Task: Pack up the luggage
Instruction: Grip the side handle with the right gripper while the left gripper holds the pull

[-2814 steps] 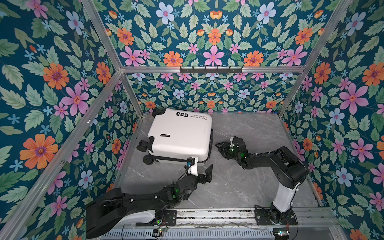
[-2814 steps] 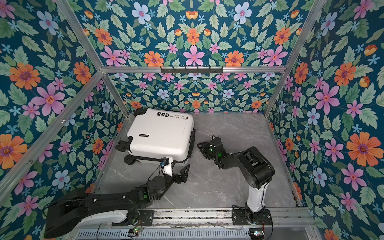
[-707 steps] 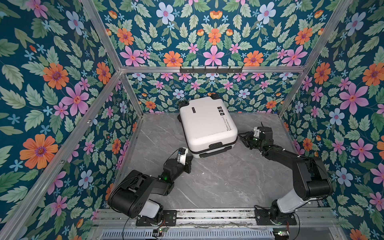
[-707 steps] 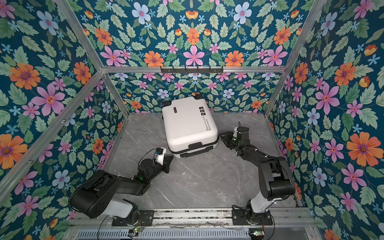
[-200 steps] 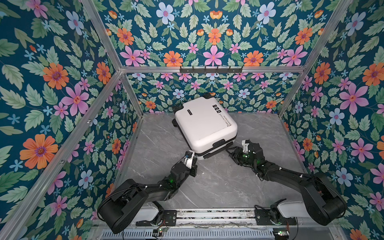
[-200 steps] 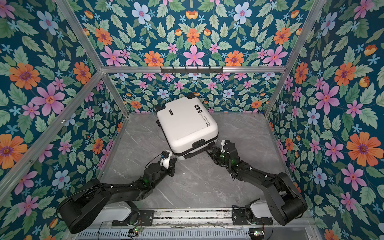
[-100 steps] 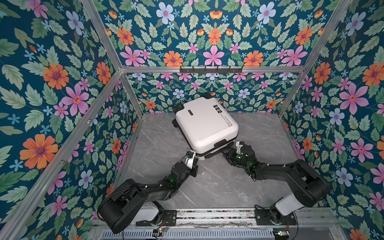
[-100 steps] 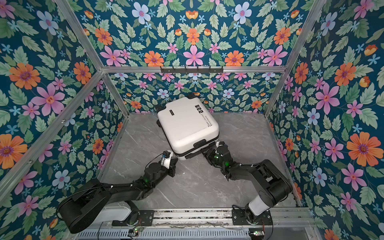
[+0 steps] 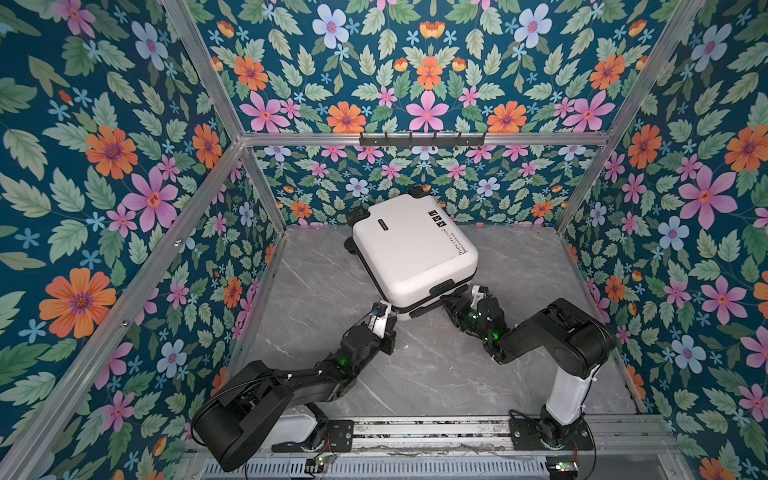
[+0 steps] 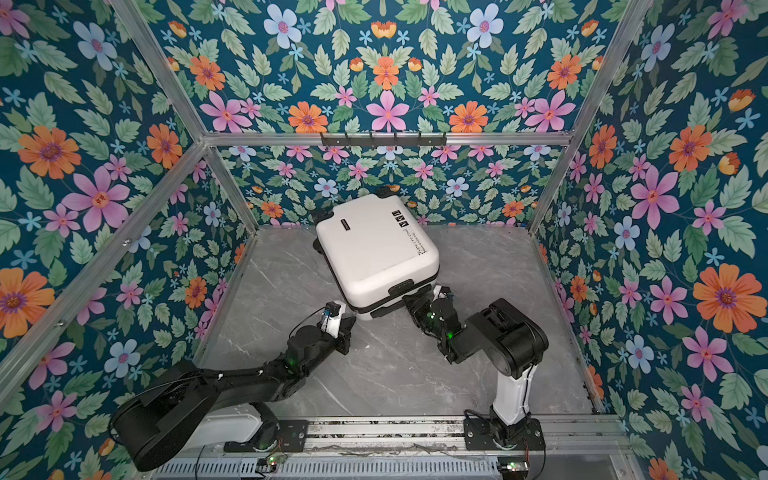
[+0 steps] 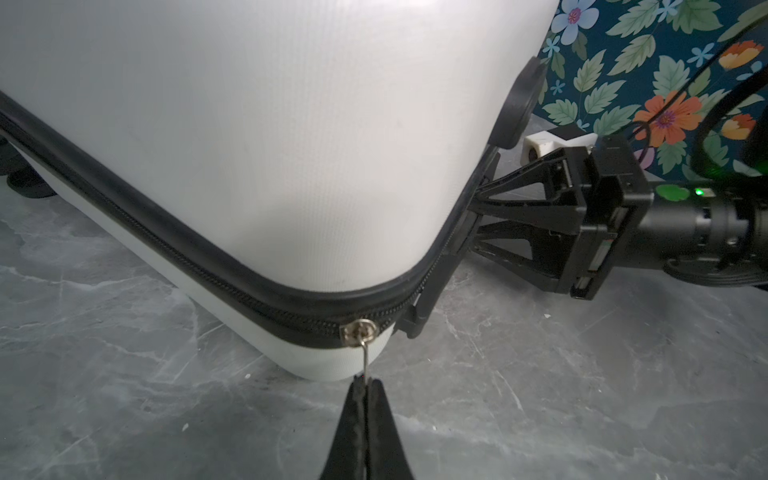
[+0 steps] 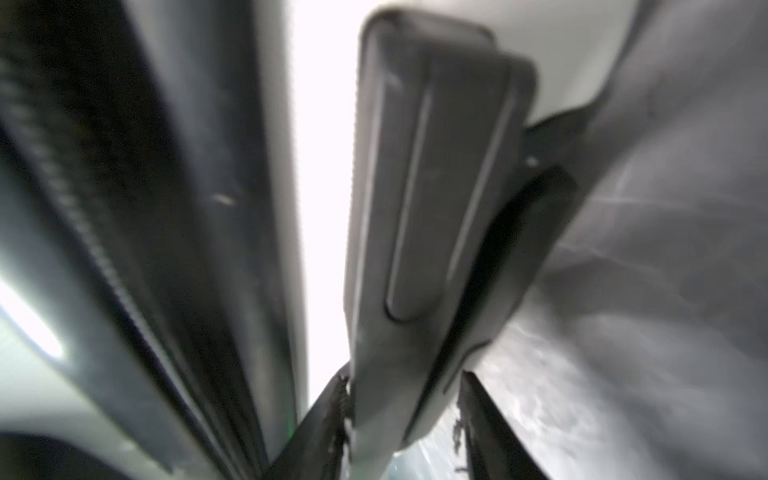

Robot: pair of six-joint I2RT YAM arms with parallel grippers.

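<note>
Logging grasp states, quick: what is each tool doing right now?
Left tool: closed, pinching the thin silver metal zipper pull of the small white hard-shell suitcase.
Right tool: straddling the suitcase's black plastic handle; not clamped yet.

Robot test booth; floral walls (image 9: pixel 124 166); aluminium frame (image 9: pixel 291 139)

The left arm (image 9: pixel 291 382) lies low and long from its base at seven o'clock, reaching toward one o'clock. The left gripper (image 11: pixel 365 386) is pinched tight on a thin zipper pull (image 11: pixel 365 357). The right arm (image 9: pixel 557 336) stands up from its base at five o'clock, folds sharply at the elbow, and sends its forearm down toward ten o'clock. The right gripper (image 12: pixel 403 377) has its jaws parted astride a black handle (image 12: pixel 424 187). They don't clamp it yet.
</note>
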